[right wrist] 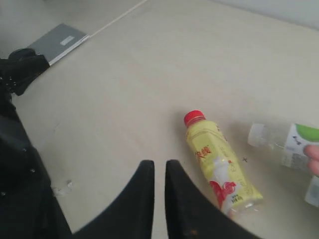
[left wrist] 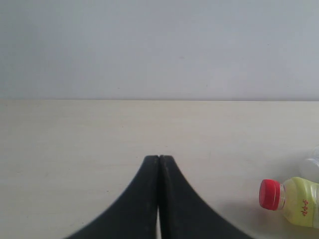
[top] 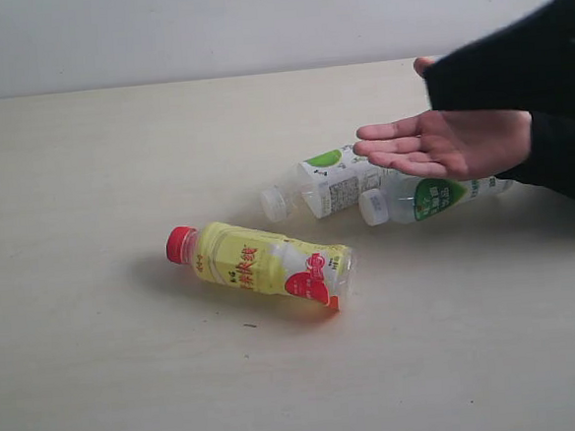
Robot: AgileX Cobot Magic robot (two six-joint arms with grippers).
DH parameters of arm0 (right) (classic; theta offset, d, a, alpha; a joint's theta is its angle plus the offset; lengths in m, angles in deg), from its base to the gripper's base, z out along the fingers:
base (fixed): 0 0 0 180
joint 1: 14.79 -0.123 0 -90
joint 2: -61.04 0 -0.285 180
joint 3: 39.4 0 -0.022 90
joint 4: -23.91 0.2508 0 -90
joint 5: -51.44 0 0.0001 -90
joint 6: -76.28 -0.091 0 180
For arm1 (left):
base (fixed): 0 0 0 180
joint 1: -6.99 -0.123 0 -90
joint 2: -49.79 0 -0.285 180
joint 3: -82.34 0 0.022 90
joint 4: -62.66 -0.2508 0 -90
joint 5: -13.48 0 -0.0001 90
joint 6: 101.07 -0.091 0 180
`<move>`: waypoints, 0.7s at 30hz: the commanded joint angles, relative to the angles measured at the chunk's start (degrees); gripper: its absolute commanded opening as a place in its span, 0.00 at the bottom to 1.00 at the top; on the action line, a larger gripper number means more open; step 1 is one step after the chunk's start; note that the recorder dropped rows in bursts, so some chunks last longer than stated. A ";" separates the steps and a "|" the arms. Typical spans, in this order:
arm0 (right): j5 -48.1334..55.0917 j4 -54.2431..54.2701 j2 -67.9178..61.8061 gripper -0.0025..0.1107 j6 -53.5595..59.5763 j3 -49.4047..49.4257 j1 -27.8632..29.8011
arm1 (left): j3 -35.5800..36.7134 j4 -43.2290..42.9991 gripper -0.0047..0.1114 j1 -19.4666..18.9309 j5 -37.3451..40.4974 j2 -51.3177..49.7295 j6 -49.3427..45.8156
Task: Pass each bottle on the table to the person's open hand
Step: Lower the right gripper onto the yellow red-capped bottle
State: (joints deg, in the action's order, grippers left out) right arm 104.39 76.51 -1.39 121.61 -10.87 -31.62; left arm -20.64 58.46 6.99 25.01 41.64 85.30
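Observation:
Three bottles lie on their sides on the table (top: 88,190). The yellow bottle (top: 261,264) with a red cap lies nearest the front. Behind it lie the white-labelled bottle (top: 330,183) and the clear bottle with a green label (top: 434,197). The clear red-labelled bottle is out of view. The person's open hand (top: 440,141) hovers palm up and empty above those two. My left gripper (left wrist: 159,158) is shut and empty, with the yellow bottle (left wrist: 299,204) off to one side. My right gripper (right wrist: 159,164) has a narrow gap and holds nothing; the yellow bottle (right wrist: 219,167) lies well away from it. Only my right gripper shows in the exterior view.
A pale wall runs behind the table's far edge. The person's black sleeve (top: 544,69) shows at the right of the exterior view. In the right wrist view, dark robot parts (right wrist: 20,149) show at the left and a grey panel (right wrist: 57,40) lies beyond the table edge.

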 commanded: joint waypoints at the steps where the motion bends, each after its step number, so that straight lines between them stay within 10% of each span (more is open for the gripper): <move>1: 2.26 1.27 -13.83 0.11 4.23 -7.60 -2.47 | 0.20 -0.16 0.04 0.00 -0.14 0.36 -0.11; 16: 1.89 -37.75 -46.18 0.13 -12.57 -27.77 -22.13 | 0.20 -0.16 0.04 0.00 -0.14 0.36 -0.11; 21: 4.37 -41.99 -53.15 0.37 -15.15 -33.41 -24.19 | 0.20 -0.16 0.04 0.00 -0.14 0.36 -0.11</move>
State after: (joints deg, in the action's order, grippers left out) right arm 107.69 36.51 -51.89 107.86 -41.78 -54.99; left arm -20.64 58.46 6.99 25.01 41.64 85.30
